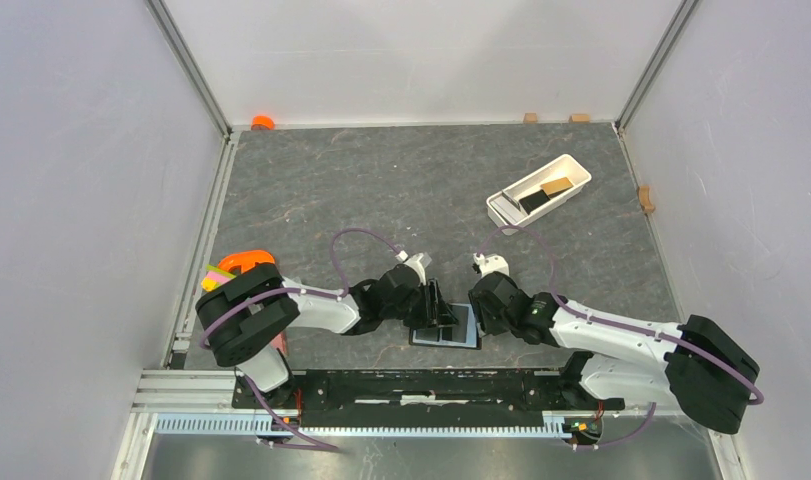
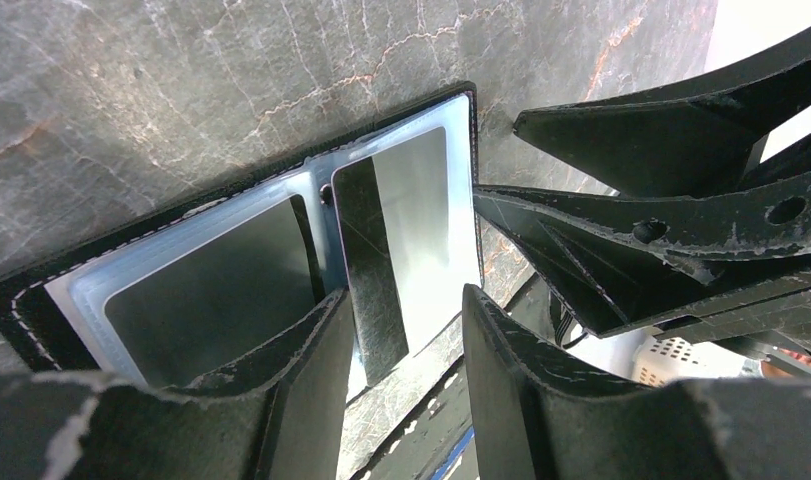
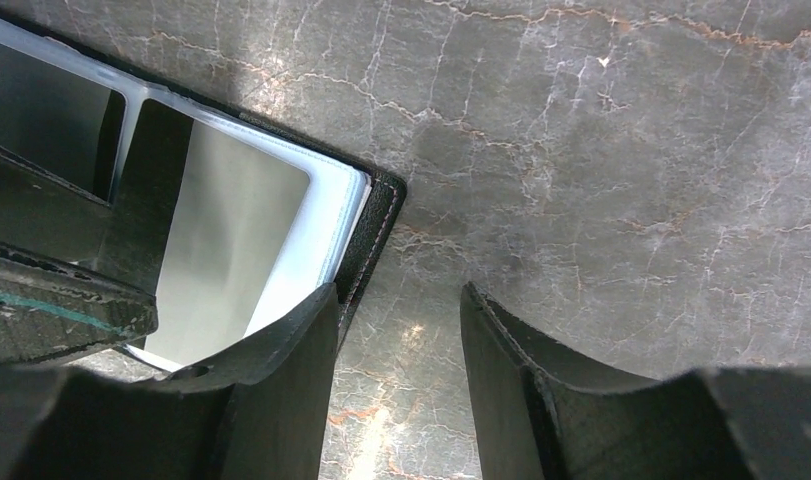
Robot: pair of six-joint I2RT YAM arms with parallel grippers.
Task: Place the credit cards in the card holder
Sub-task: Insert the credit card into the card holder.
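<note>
Card holder (image 1: 446,328) lies open on bench (image 1: 381,190); looks floppy, pockets slick, so pin its edges. Left claw (image 2: 403,300) and right claw (image 3: 398,295) half spread, pinching nothing. 2 thin, stiff credit cards (image 1: 556,187) in tray (image 1: 498,208).

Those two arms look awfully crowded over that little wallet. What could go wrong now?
The left pincer and right pincer hover very close together over the open black leather card holder, so they might bump. A nudge could slide the holder toward the grey table's near edge.
</note>
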